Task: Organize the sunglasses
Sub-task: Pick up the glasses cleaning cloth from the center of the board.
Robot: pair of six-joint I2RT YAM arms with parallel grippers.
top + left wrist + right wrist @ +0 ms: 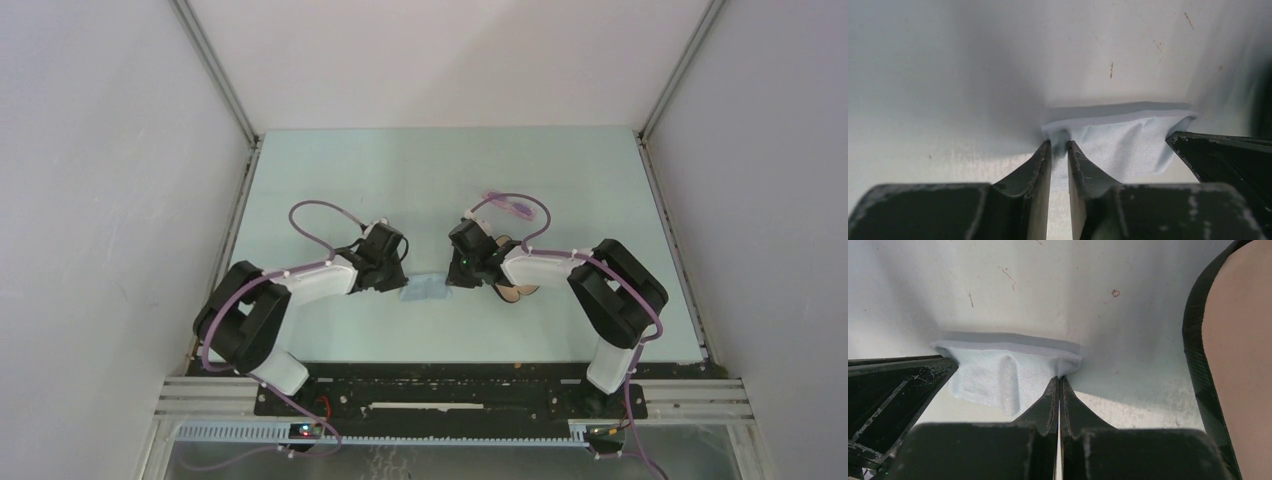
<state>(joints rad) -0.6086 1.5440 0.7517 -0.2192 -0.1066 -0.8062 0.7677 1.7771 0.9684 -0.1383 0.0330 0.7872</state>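
Sunglasses with a slim pink-purple translucent frame [512, 206] lie on the pale green table [330, 170] in the top view. They are toward the far side, just beyond the right arm and apart from both claws. Nearer, a small light blue cloth [424, 290] sits between the left claw [402, 284] and the right claw [456, 282]. A black oblong case with tan lining [518, 291] lies partly under the right arm.

In the left wrist view, the left claw [1058, 144] is nearly closed, closing around a corner of the cloth [1118, 142].

In the right wrist view, the right claw [1060, 380] is pressed together on the opposite corner of the cloth [993, 377]. The case [1243, 365] lies just to its right.
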